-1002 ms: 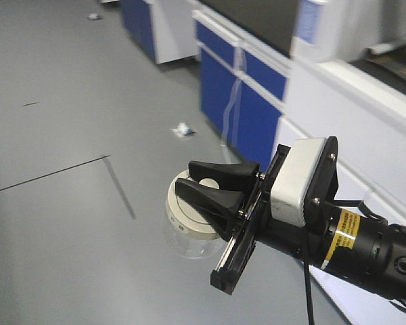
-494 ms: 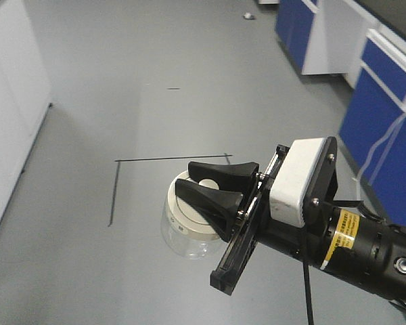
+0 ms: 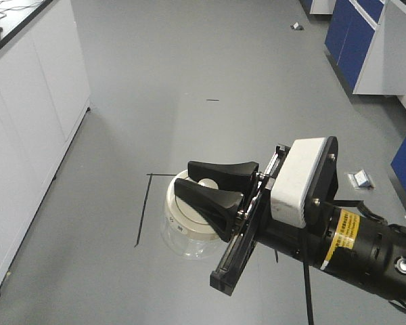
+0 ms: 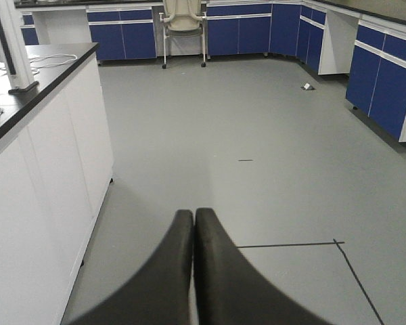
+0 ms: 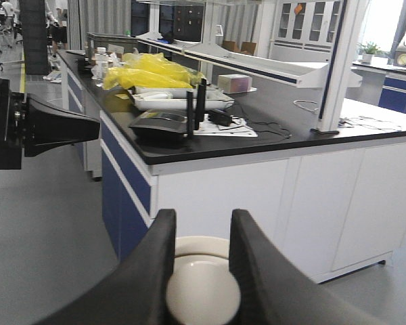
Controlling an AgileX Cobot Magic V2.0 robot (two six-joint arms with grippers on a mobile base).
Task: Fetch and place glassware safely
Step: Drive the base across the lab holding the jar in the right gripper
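The small squat clear glass jar with cream-white knobbed lid (image 3: 181, 229), at 7 o'clock, hangs lid-up, axis vertical, pinched by the right end effector (image 3: 184, 177). The left end effector (image 4: 193, 218) is pressed together. Since earlier, the blue cabinets (image 3: 355, 40) swung to 2 o'clock.

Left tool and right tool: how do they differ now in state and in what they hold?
The left tool is fully shut, fingers touching; the right tool has its fingers apart, clamped on the glass jar by its cream lid. The left tool holds nothing; the right tool carries the jar above the floor. Both have black curved fingers.
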